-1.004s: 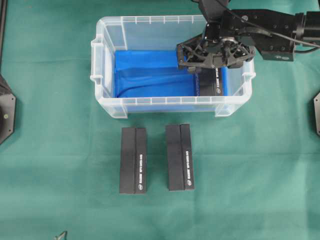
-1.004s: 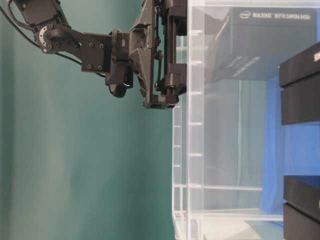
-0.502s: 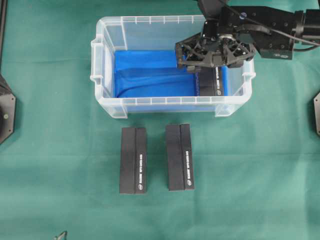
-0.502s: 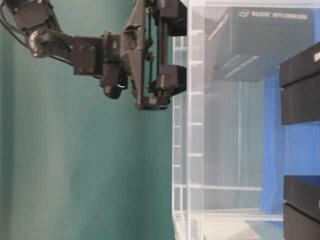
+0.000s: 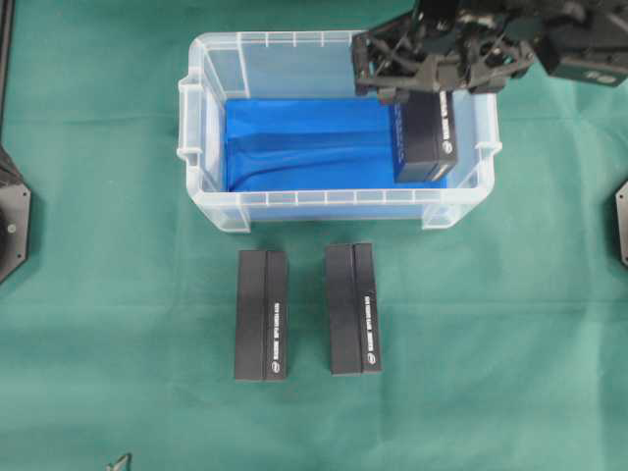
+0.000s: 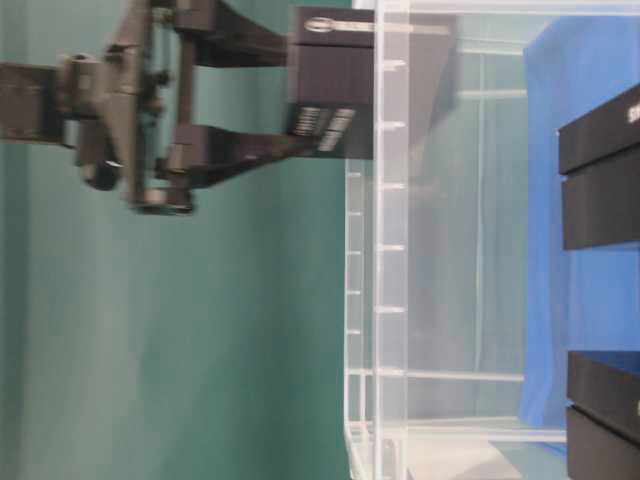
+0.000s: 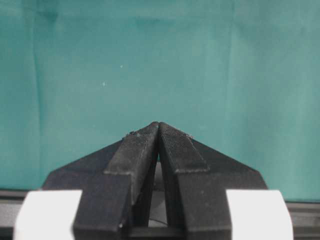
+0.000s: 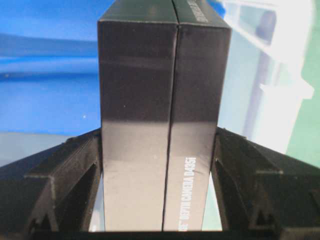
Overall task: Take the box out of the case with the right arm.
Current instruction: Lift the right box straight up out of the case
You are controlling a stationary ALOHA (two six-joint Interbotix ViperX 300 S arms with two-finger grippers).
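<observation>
The clear case [image 5: 210, 128] with its blue bottom stands at the back of the green cloth. My right gripper [image 5: 424, 93] is shut on a black box [image 5: 425, 142] at the case's right end. In the table-level view, which is turned on its side, the box [image 6: 335, 85] sticks partly out past the case's rim [image 6: 390, 240], held in the right gripper [image 6: 300, 92]. The right wrist view shows the box [image 8: 162, 100] clamped between both fingers [image 8: 75, 170]. My left gripper [image 7: 159, 126] is shut and empty over bare cloth.
Two more black boxes [image 5: 261, 314] [image 5: 353, 308] lie side by side on the cloth in front of the case. A black arm base [image 5: 12, 221] sits at the left edge and another at the right edge [image 5: 622, 221].
The right gripper has risen with the box in it. The box has come up off the blue bottom and now pokes past the case's rim. The left gripper has not moved.
</observation>
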